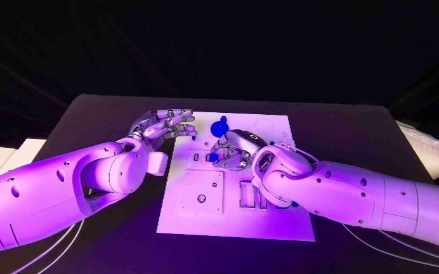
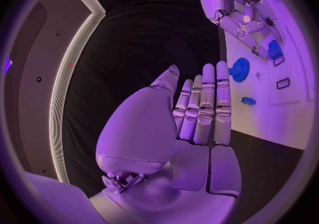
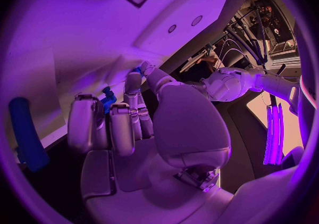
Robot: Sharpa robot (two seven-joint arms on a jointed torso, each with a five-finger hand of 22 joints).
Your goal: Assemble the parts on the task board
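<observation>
Black table (image 1: 101, 112) — right hand (image 1: 231, 150) on task board (image 1: 275, 217)

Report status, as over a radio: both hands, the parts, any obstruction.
Left hand open, fingers straight, beside the task board. Right hand over the board, pinching a small blue part. Blue gear lies loose on board. No obstruction seen.

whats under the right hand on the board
A small blue part shows at the right hand's fingers, over the white board. Whether the hand grips it, and what board features lie beneath the hand, is covered.
</observation>
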